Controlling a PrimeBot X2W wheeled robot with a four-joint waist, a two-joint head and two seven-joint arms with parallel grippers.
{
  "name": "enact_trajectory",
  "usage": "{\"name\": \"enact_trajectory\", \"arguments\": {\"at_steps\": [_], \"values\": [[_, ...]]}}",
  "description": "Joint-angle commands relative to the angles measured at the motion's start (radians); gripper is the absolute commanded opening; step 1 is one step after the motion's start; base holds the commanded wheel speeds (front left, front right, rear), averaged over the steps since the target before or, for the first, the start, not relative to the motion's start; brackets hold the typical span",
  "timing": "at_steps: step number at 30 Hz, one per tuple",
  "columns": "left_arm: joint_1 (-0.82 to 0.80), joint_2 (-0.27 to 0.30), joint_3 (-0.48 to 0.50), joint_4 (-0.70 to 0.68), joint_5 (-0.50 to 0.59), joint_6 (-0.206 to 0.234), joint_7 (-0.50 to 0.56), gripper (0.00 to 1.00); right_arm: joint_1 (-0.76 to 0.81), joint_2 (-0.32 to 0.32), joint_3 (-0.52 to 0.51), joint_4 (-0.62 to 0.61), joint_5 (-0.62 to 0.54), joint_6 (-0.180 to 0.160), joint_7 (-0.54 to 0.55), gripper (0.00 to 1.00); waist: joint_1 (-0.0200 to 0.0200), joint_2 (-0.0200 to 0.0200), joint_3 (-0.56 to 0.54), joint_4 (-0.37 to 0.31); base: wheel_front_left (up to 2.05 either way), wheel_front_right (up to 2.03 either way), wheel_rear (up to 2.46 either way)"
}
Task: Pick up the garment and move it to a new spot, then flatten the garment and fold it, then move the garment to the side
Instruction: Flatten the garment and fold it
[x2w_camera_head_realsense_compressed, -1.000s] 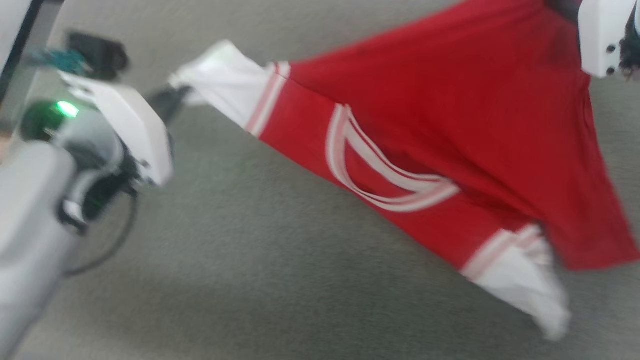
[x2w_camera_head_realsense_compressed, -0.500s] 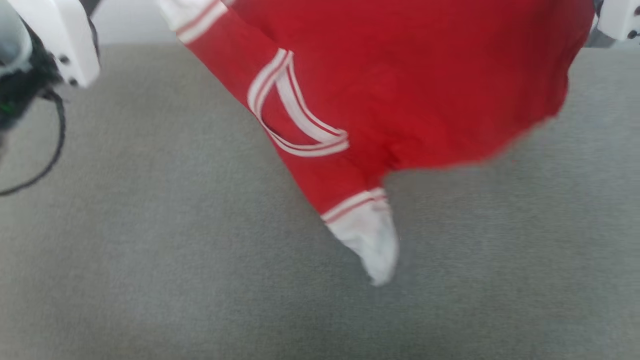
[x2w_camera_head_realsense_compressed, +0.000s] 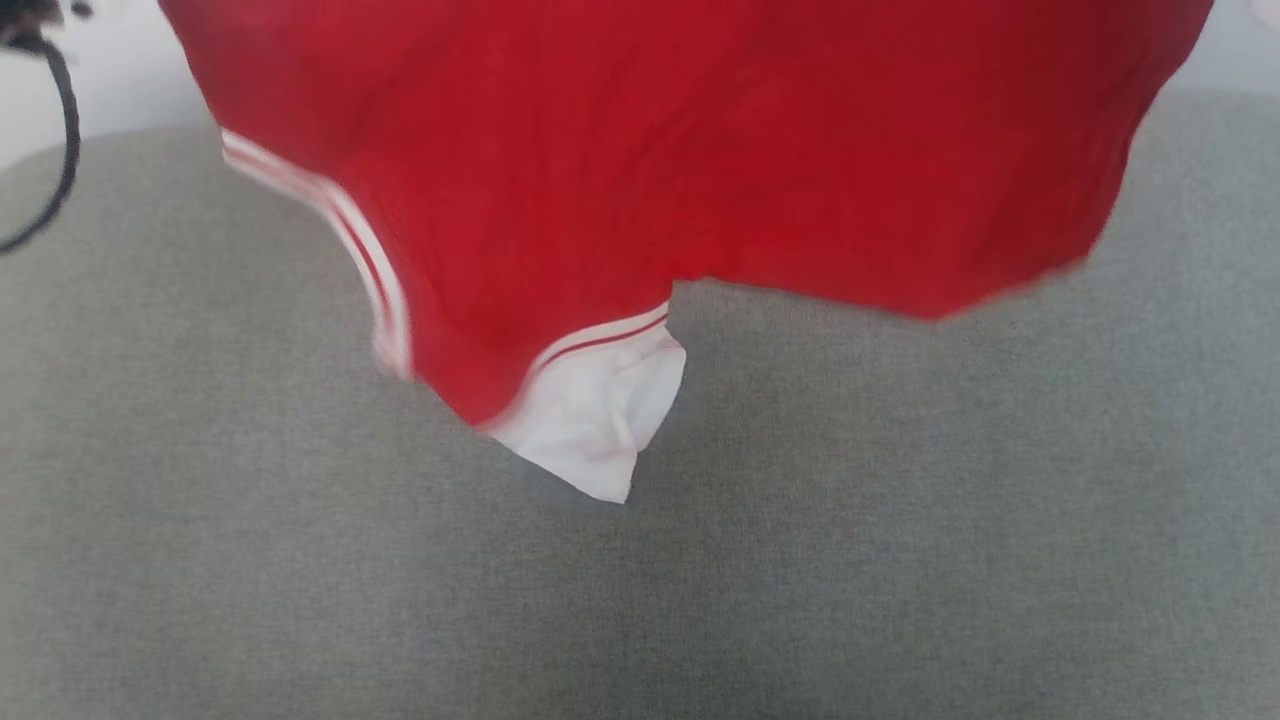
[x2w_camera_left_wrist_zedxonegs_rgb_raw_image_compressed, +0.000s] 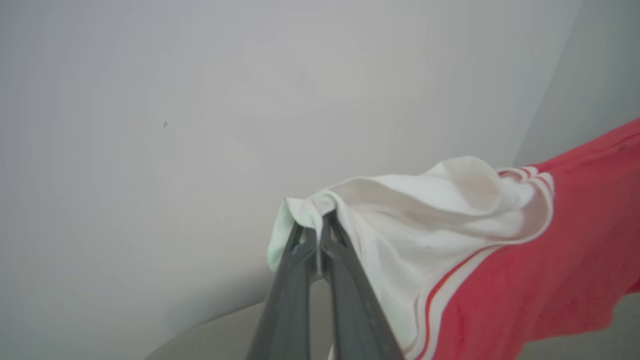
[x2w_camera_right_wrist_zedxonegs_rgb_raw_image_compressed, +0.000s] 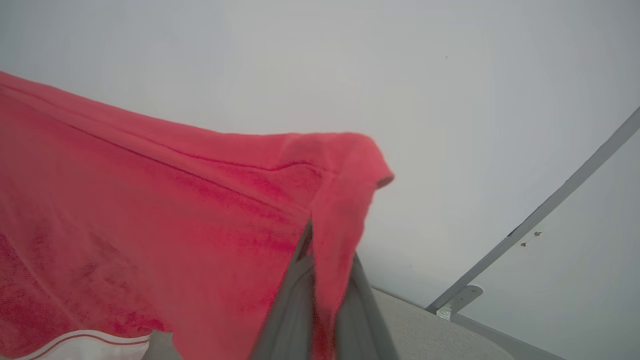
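The garment (x2w_camera_head_realsense_compressed: 640, 150) hangs spread between both pairs of jaws, above the grey desk (x2w_camera_head_realsense_compressed: 300, 580). The left jaws pinch its white sleeve (x2w_camera_left_wrist_zedxonegs_rgb_raw_image_compressed: 400, 210); the right jaws pinch a red edge.

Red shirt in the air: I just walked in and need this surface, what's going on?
The robot holds the garment up, spread between both arms. The left gripper is shut on a white sleeve, the right gripper on a red corner. The other sleeve dangles lowest over the grey surface. Nothing is laid flat or folded yet.
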Motion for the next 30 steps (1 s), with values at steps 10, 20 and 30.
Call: {"name": "enact_trajectory", "arguments": {"at_steps": [10,20,30], "values": [[-0.303,-0.098,-0.022,0.243,0.168,-0.073,-0.247,0.0,-0.143,0.116,-0.1,0.206,-0.173,-0.002,-0.23,0.0,0.0,0.0,0.18,-0.005,0.0,0.0,0.0],[-0.556,-0.171,-0.036,0.42,0.351,-0.084,-0.712,0.0,-0.315,0.212,-0.161,0.401,-0.434,-0.002,-0.579,0.0,0.0,0.0,0.299,0.012,0.0,0.0,0.0],[-0.354,-0.231,-0.146,0.59,0.296,-0.165,-0.694,0.0,-0.164,0.241,-0.043,0.489,-0.346,-0.002,-0.485,0.0,0.0,0.0,0.289,0.061,0.0,0.0,0.0]]}}
